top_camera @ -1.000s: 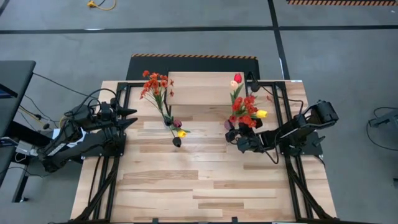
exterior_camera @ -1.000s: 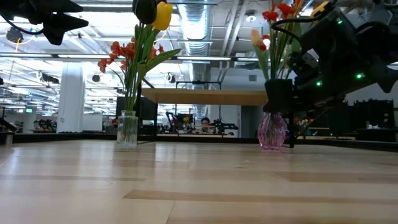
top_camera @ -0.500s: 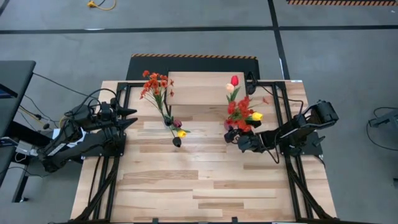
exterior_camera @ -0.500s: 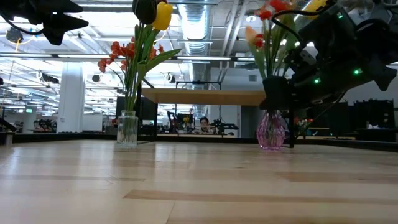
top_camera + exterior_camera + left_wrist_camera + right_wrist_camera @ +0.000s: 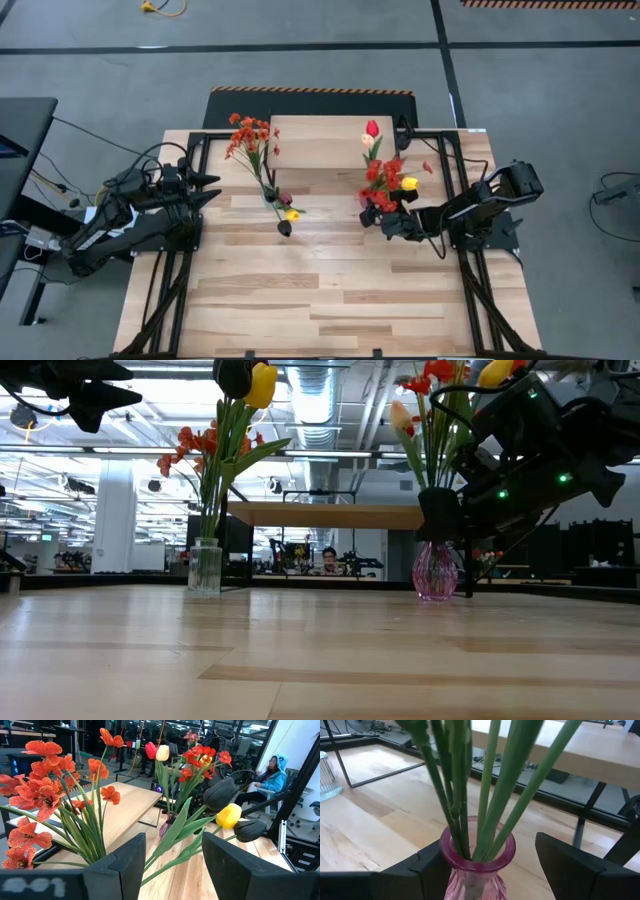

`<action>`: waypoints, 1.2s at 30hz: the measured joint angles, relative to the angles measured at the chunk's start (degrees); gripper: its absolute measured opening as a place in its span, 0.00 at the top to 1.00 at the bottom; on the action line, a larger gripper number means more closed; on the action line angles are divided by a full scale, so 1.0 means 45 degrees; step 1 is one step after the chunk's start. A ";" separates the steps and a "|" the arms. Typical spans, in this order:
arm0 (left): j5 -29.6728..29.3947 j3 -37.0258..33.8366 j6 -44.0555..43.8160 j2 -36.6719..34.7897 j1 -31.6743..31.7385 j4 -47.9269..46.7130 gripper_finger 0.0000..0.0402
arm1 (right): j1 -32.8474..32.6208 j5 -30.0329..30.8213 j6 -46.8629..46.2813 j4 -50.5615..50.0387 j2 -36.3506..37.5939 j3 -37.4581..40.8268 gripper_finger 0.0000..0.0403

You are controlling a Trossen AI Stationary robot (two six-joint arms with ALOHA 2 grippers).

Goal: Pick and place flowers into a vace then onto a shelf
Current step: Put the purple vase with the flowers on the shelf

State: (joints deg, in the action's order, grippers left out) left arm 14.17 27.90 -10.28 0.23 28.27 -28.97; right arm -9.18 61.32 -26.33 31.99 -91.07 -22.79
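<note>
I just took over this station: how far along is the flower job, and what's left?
Done: both bunches of flowers stand in vases, one in the clear vase, one in the pink vase. In hand: the right gripper sits open around the pink vase's neck, not visibly gripping. The left gripper waits open at the table's left edge. Left: both vases are on the table, neither on the shelf.

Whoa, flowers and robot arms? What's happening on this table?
The right claw has its fingers open on either side of the pink vase, which holds a bunch of flowers. The clear vase already holds its own bunch. Both vases stand on the table, not on the shelf. The left claw waits, open, at the table's left edge.
</note>
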 joint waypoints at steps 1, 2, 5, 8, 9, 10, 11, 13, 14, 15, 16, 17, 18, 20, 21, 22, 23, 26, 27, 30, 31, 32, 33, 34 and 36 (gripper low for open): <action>0.0001 0.0000 0.0000 0.0000 0.0000 0.0000 0.54 | 0.0002 0.0000 0.0006 0.0000 0.0000 0.0000 0.35; 0.0000 0.0000 0.0000 0.0000 0.0000 0.0000 0.54 | 0.0002 0.0000 0.0060 0.0001 0.0000 0.0000 0.35; 0.0000 0.0000 0.0000 0.0000 0.0000 0.0000 0.54 | -0.0013 -0.0005 0.0228 0.0039 0.0000 0.0000 0.38; 0.0000 0.0000 0.0000 0.0003 0.0000 0.0000 0.54 | -0.0013 -0.0005 0.0238 0.0047 0.0000 0.0000 0.42; 0.0000 0.0000 0.0000 0.0002 0.0000 0.0000 0.54 | -0.0013 -0.0005 0.0241 0.0047 0.0000 0.0000 0.44; 0.0000 0.0000 0.0000 0.0000 0.0000 0.0000 0.54 | -0.0013 -0.0005 0.0269 0.0049 0.0000 0.0000 0.45; 0.0000 0.0000 0.0000 0.0000 0.0000 0.0000 0.54 | -0.0013 -0.0005 0.0298 0.0047 0.0000 0.0000 0.47; 0.0000 0.0000 0.0000 0.0000 0.0000 0.0000 0.54 | -0.0023 -0.0008 0.0302 0.0049 0.0000 0.0000 0.52; 0.0000 0.0000 0.0000 0.0000 0.0000 0.0000 0.54 | -0.0023 -0.0056 0.0313 0.0045 0.0000 0.0000 0.54; 0.0000 0.0000 0.0000 0.0004 0.0000 0.0000 0.54 | -0.0023 -0.0131 0.0325 0.0049 0.0000 0.0000 0.56; 0.0000 0.0000 0.0000 0.0002 0.0000 0.0000 0.54 | -0.0023 -0.0226 0.0330 0.0053 0.0000 0.0000 0.59; 0.0000 0.0000 0.0000 0.0000 0.0000 -0.0003 0.54 | -0.0023 -0.0302 0.0330 0.0053 0.0000 0.0000 0.61; 0.0000 0.0000 0.0000 0.0000 0.0000 0.0000 0.54 | -0.0023 -0.0356 0.0330 0.0045 0.0000 0.0000 0.64; 0.0000 0.0000 0.0000 0.0000 0.0000 -0.0005 0.54 | -0.0023 -0.0465 0.0337 0.0034 0.0000 0.0000 0.69; 0.0000 0.0000 0.0000 0.0001 0.0000 -0.0005 0.54 | -0.0023 -0.0555 0.0394 0.0034 0.0000 0.0000 0.70; 0.0000 0.0000 0.0000 0.0000 0.0000 -0.0005 0.54 | -0.0023 -0.0651 0.0544 0.0039 0.0000 0.0000 0.72; 0.0000 0.0000 0.0000 0.0000 0.0000 -0.0005 0.54 | -0.0023 -0.0714 0.0633 0.0056 0.0000 0.0000 0.72; 0.0000 0.0000 0.0000 0.0002 0.0000 -0.0005 0.54 | -0.0023 -0.0737 0.0636 0.0106 0.0000 0.0000 0.71; 0.0000 0.0000 0.0000 0.0002 0.0000 -0.0005 0.54 | -0.0023 -0.0748 0.0636 0.0151 -0.0005 0.0000 0.70; 0.0000 0.0000 0.0000 0.0000 0.0000 -0.0010 0.54 | -0.0023 -0.0734 0.0636 0.0233 -0.0005 0.0000 0.67; 0.0000 0.0000 0.0000 0.0000 0.0000 -0.0010 0.54 | -0.0023 -0.0726 0.0636 0.0233 -0.0005 0.0000 0.67; 0.0001 0.0000 0.0000 0.0001 0.0000 -0.0010 0.54 | -0.0027 -0.0708 0.0636 0.0233 -0.0005 0.0000 0.68; 0.0000 0.0000 0.0000 0.0000 0.0000 -0.0010 0.54 | -0.0027 -0.0702 0.0636 0.0233 -0.0005 0.0000 0.70; 0.0000 0.0000 0.0000 0.0003 0.0000 -0.0010 0.54 | -0.0033 -0.0704 0.0636 0.0236 -0.0005 0.0000 0.71; 0.0000 0.0000 0.0000 0.0001 0.0000 -0.0010 0.54 | -0.0042 -0.0699 0.0641 0.0254 -0.0005 0.0000 0.73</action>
State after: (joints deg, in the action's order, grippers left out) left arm 14.17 27.90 -10.28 0.23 28.27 -29.02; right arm -9.37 58.17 -23.44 33.13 -91.09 -22.79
